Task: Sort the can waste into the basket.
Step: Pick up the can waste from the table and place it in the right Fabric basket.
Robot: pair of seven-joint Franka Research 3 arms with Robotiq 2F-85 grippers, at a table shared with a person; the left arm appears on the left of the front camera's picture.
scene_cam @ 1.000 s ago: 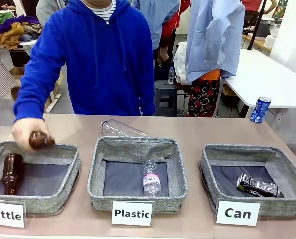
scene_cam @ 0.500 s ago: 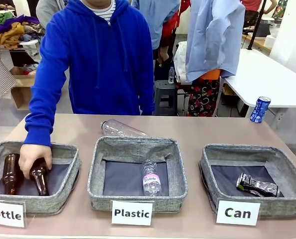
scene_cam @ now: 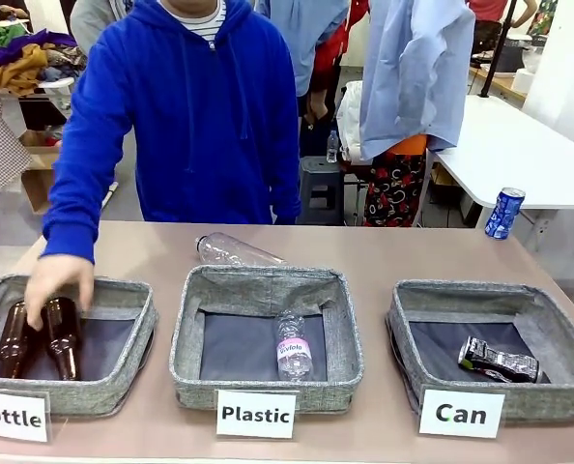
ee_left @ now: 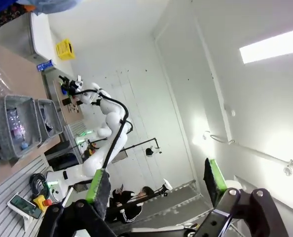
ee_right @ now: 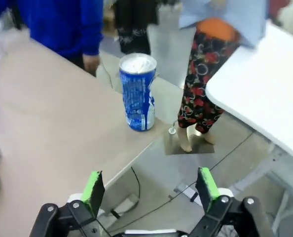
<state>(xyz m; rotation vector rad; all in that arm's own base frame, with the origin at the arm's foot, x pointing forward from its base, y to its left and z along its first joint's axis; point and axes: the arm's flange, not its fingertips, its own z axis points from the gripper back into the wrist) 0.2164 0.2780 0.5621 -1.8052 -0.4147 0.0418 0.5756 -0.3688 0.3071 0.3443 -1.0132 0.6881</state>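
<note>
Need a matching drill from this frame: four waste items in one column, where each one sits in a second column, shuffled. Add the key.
1. blue metal drink can
2. crushed black-and-silver metal can
3. larger clear plastic bottle
4. brown glass bottles

A. inside the grey fabric basket carded "Bottle"
B. upright at the far right corner of the tan table
C. lying inside the grey fabric basket carded "Can"
D. lying on the table behind the grey fabric basket carded "Plastic"

Pairs: 1-B, 2-C, 3-D, 4-A
</note>
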